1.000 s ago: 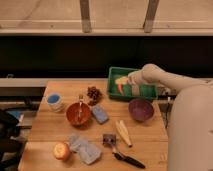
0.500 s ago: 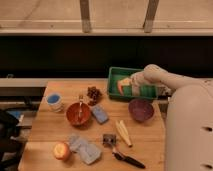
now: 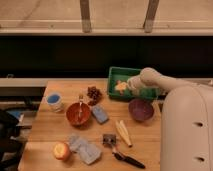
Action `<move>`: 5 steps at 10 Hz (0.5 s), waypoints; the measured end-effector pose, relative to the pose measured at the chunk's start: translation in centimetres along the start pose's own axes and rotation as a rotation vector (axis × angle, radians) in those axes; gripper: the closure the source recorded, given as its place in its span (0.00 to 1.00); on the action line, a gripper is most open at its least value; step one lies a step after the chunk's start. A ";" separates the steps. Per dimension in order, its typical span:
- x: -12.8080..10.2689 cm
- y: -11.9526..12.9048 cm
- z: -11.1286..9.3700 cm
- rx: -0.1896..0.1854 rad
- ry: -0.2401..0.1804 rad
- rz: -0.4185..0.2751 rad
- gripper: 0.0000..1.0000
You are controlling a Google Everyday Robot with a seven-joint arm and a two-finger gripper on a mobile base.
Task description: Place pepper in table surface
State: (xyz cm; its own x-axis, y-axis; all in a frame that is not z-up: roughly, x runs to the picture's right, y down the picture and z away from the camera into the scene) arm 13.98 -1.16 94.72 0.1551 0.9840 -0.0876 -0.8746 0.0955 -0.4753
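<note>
The gripper [image 3: 123,86] is at the end of the white arm [image 3: 152,79] reaching in from the right, and it sits low over the left half of the green tray [image 3: 134,74]. A small red patch, the pepper [image 3: 119,88], shows right at the gripper's tip inside the tray. I cannot tell whether it is held or lying in the tray. The wooden table surface [image 3: 50,130] spreads out in front of the tray.
A purple bowl [image 3: 141,109] stands just in front of the tray. Also on the table are an orange-red bowl [image 3: 78,114] with a utensil, a blue cup [image 3: 54,100], a dark red cluster [image 3: 93,93], a blue sponge [image 3: 100,114], a pale yellow vegetable [image 3: 123,132], an apple [image 3: 61,151], a grey packet [image 3: 85,148] and a black-handled brush [image 3: 124,157].
The gripper has stayed over the left half of the green tray, shifting only slightly. Nothing on the table has moved.
</note>
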 end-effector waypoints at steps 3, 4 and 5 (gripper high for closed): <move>0.7 0.9 1.3 -0.033 0.024 -0.010 0.31; 0.9 1.1 1.8 -0.041 0.034 -0.021 0.31; 1.0 1.0 2.1 -0.045 0.041 -0.026 0.31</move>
State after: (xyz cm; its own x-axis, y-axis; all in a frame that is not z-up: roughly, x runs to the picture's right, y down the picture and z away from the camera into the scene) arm 12.25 0.28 95.99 0.1973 0.9742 -0.1097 -0.8485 0.1137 -0.5168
